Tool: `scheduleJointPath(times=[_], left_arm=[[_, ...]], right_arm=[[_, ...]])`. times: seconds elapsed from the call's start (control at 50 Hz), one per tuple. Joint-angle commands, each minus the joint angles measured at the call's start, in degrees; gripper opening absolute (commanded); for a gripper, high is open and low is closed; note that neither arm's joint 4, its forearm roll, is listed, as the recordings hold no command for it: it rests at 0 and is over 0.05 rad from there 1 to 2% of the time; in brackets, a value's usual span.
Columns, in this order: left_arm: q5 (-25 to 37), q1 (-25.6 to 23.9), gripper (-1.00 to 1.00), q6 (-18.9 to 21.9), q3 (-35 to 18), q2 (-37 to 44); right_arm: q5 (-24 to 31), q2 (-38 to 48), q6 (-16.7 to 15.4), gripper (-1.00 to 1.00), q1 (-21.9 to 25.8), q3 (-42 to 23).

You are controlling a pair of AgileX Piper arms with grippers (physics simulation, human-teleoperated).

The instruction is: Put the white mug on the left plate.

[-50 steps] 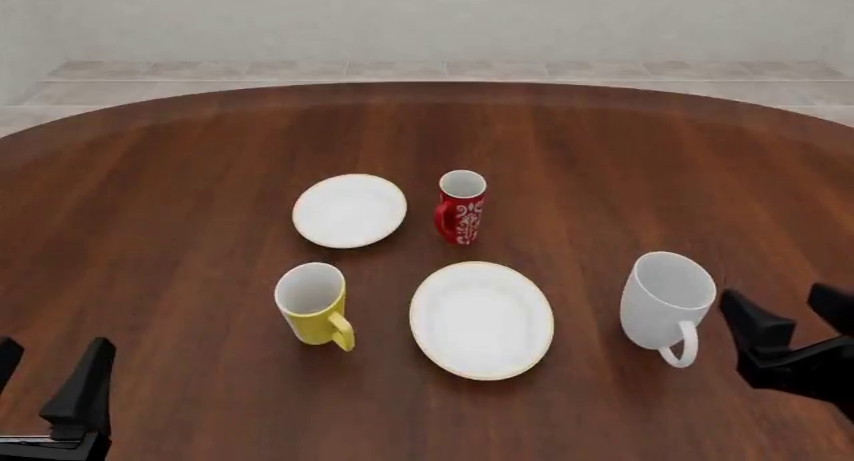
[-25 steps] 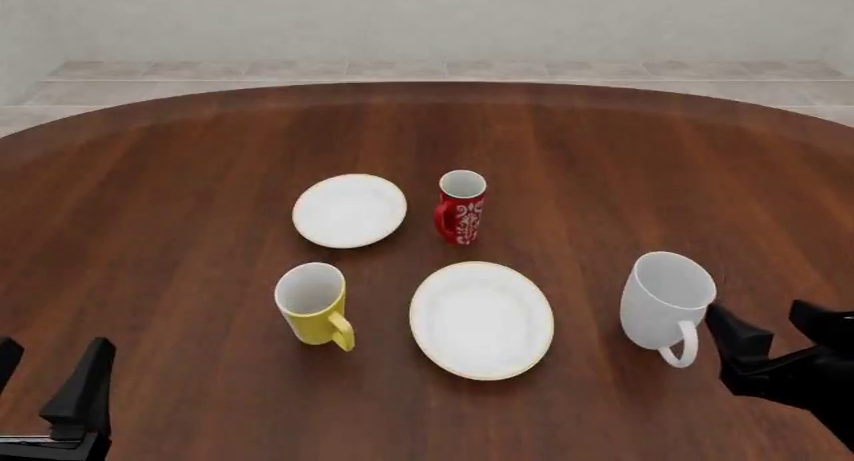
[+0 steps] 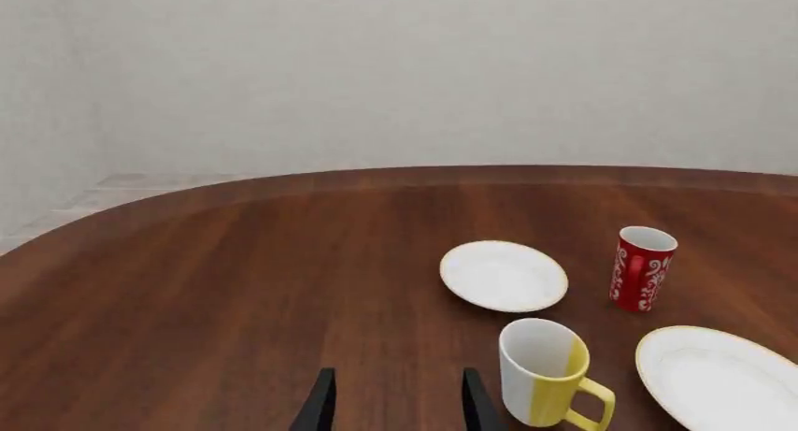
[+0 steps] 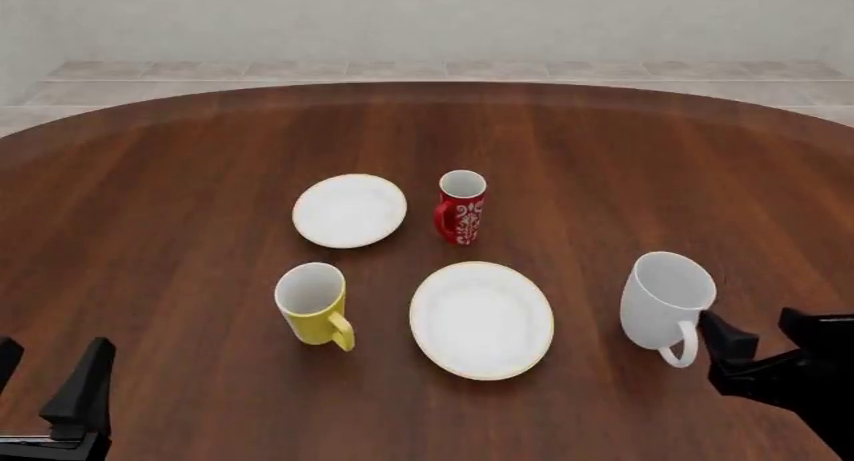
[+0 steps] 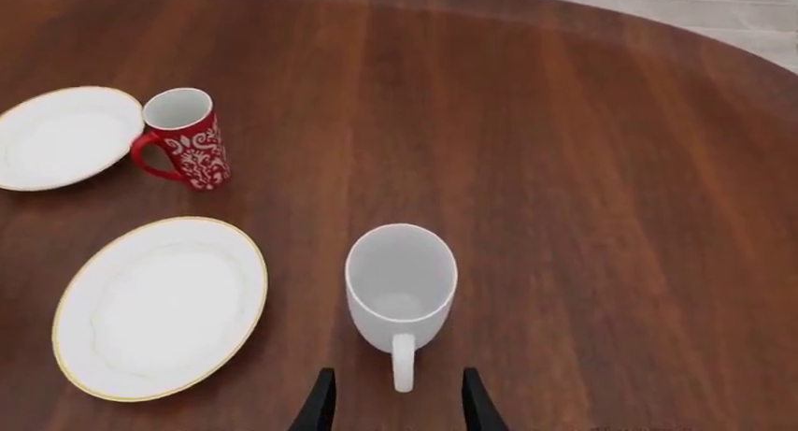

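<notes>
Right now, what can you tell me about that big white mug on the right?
The white mug is plain, glossy and looks ceramic, with a loop handle pointing back toward the right gripper. It stands upright and empty on the wooden table, to the right of the larger gold-rimmed plate and apart from it. The gripper's open fingers sit just behind the handle; nothing appears to grip the mug.
</notes>
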Motion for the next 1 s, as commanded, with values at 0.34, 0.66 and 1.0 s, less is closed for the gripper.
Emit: scheduleJointPath(times=[0.34,0.66,1.0], left_arm=[[0.0,0.0,1.0,0.0,0.0,0.0],[0.0,0.0,1.0,0.0,0.0,0.0],[0.0,0.0,1.0,0.0,0.0,0.0]], right_arm=[[-5.99,4.86,-0.3,1.0,-0.7,2.48],[-8.95,7.52,-0.88,1.0,-1.01,3.16],[-11.85,10.4,-1.76,1.0,-1.54,3.32]])
